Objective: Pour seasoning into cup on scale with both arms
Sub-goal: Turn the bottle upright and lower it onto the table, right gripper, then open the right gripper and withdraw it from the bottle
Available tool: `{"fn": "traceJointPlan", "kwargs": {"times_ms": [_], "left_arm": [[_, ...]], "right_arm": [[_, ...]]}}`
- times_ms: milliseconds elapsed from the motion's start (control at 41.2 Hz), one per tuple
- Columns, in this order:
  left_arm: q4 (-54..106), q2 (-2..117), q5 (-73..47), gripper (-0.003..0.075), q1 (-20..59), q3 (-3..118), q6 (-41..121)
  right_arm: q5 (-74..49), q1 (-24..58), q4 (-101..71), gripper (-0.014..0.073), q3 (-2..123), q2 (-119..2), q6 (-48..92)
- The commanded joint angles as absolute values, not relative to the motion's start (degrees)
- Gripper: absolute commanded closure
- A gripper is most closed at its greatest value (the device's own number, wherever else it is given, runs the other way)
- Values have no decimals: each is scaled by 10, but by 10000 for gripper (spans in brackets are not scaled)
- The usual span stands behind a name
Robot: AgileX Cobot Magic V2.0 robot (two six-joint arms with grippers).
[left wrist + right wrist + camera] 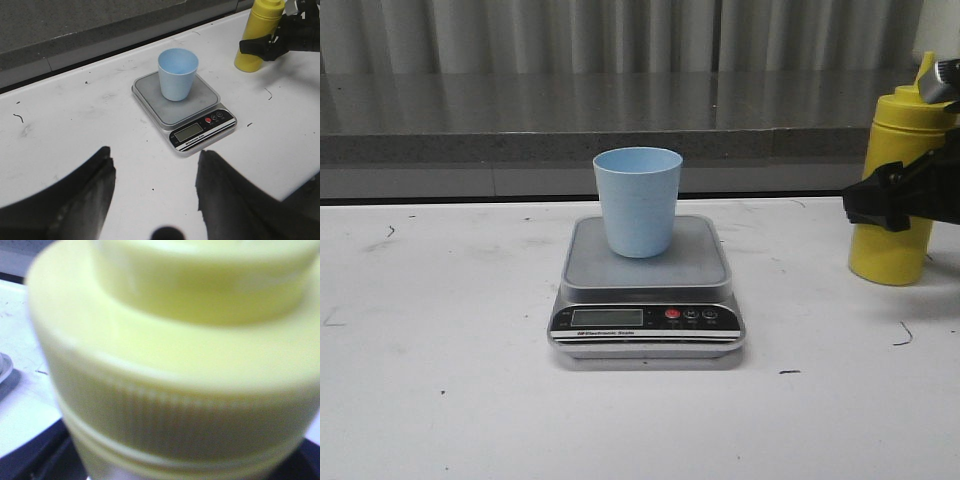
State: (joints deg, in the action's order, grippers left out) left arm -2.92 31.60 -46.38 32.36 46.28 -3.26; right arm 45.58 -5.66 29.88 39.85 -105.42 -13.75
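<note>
White tabletop (440,400) carries the scale (647,300) with the cup (638,200) upright on it. Right hand (895,195) grips the seasoning (895,180); left hand (152,195) hangs empty, fingers spread.

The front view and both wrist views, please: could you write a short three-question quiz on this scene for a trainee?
1. True or false: the small light blue plastic cup stands upright on the platform of the flat silver digital scale.
2. Choose one: the tall yellow plastic squeeze bottle is
A) lying across the scale
B) upright on the white table, to the right of the scale
C) inside the cup
3. Fill in: the left claw is open and holds ____.

Key: 1 true; 2 B; 3 nothing.
</note>
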Motion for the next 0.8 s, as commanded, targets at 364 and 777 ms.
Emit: {"fn": "traceJointPlan", "kwargs": {"times_ms": [364,777], "left_arm": [[-26,317,-421,352,326,478,-34],[-26,317,-421,351,326,478,-34]], "right_arm": [[228,-18,376,-8,381,-899,-359],[-164,129,387,-8,386,-707,-413]]}}
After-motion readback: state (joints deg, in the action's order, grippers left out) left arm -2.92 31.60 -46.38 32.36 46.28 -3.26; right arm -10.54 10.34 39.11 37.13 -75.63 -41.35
